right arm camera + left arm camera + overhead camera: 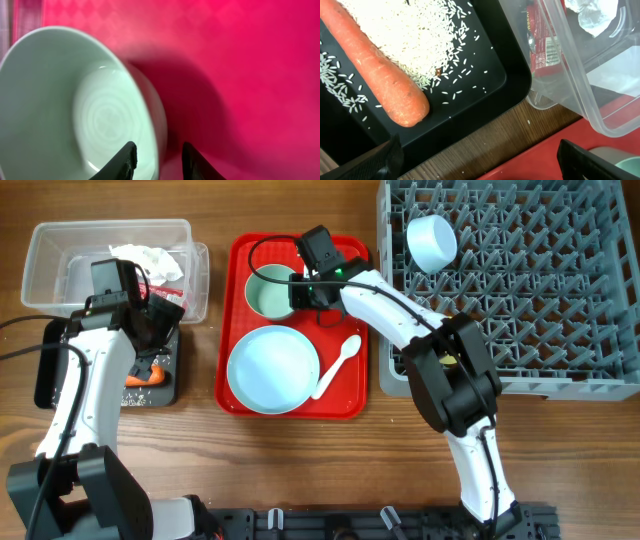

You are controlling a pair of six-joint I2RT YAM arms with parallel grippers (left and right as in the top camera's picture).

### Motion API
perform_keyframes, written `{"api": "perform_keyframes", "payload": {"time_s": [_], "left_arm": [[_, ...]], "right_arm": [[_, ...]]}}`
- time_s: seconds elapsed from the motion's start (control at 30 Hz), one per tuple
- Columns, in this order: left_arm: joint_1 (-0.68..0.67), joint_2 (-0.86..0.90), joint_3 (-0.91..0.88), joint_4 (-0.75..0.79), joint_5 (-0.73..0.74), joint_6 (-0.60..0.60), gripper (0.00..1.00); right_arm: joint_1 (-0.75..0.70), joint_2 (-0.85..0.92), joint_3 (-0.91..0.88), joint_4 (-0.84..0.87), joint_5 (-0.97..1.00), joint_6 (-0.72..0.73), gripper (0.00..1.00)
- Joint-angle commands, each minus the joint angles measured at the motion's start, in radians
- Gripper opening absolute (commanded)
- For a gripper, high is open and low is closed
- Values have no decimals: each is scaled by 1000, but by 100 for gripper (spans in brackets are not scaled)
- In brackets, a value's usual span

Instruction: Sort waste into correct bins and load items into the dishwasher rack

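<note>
Now right jaws closing around bowl [60,100] rim; left jaws apart; wrapper [542,45] print illegible.

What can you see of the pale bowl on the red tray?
The pale bowl is small, round, pale greenish-white and glossy, with faint rings on its floor. It looks empty and stands upright in the far left corner of the red tray, behind the blue plate. The right gripper has its jaws astride the bowl's right wall, one inside, one outside; whether they press it cannot be told.
</note>
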Motion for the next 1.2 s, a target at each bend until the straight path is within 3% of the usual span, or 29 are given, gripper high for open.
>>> {"api": "perform_keyframes", "payload": {"time_s": [0.0,0.2,0.47,0.63,0.8,0.87,0.97,1.17], "left_arm": [[5,-1,-2,-1,-17,-9,100],[5,-1,-2,0,-17,-9,100],[5,-1,-2,0,-17,-9,100],[5,-1,-2,0,-17,-9,100],[5,-1,-2,0,-17,-9,100],[5,-1,-2,-1,-17,-9,100],[5,-1,-2,-1,-17,-9,100],[5,-1,-2,-1,-17,-9,100]], "right_arm": [[-23,6,-2,-20,23,0,25],[-31,-11,-2,-28,21,-28,6],[-53,-195,-2,-139,61,-208,4],[-54,-502,-2,-356,538,-189,4],[-57,-665,-2,-574,915,51,4],[-79,-684,-2,-666,1036,138,4],[-133,-679,-3,-734,1144,134,4],[-278,-620,-3,-696,1273,119,4]]}}
